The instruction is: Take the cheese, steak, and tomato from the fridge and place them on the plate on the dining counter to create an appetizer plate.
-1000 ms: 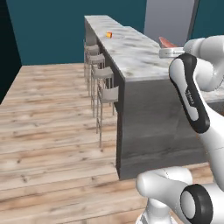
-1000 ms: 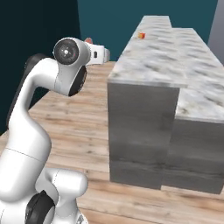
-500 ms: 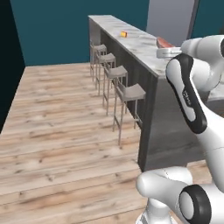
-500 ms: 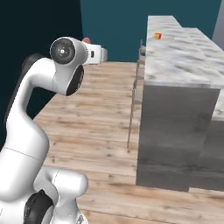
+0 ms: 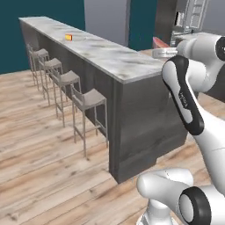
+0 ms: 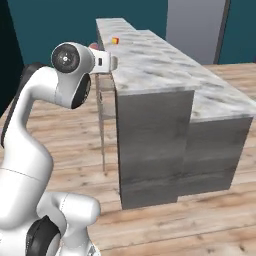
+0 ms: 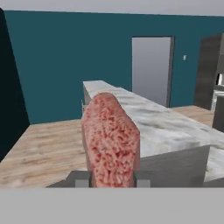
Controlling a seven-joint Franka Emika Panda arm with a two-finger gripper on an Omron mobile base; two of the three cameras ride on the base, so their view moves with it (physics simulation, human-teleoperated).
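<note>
Claw [image 7: 112, 180] fingers in the hand view are pinched on the flat pinkish-red slab of steak [image 7: 111, 144], which stands up between them and hides much of what lies ahead. Beyond it runs the long grey-veined white marble bench [image 7: 175, 127], with teal wall and a grey door behind. I judge the step in hand to be carrying the steak to the plate; the plate itself cannot be made out.

From the left base view, the steak [image 5: 160, 42] peeks past the arm's wrist, over the near right end of the bench [image 5: 110, 57]. A small orange-yellow wedge of cheese [image 5: 69, 37] already sits far along the top. Pale stools [image 5: 90, 99] line the left side, with open wood floor beside them.

Seen in the right base view, the cheese [image 6: 115, 40] lies near the far end, and the bench's near corner [image 6: 150, 90] juts close to the arm. Next the steak must travel far along the top, well above that edge; the right side has free floor.
</note>
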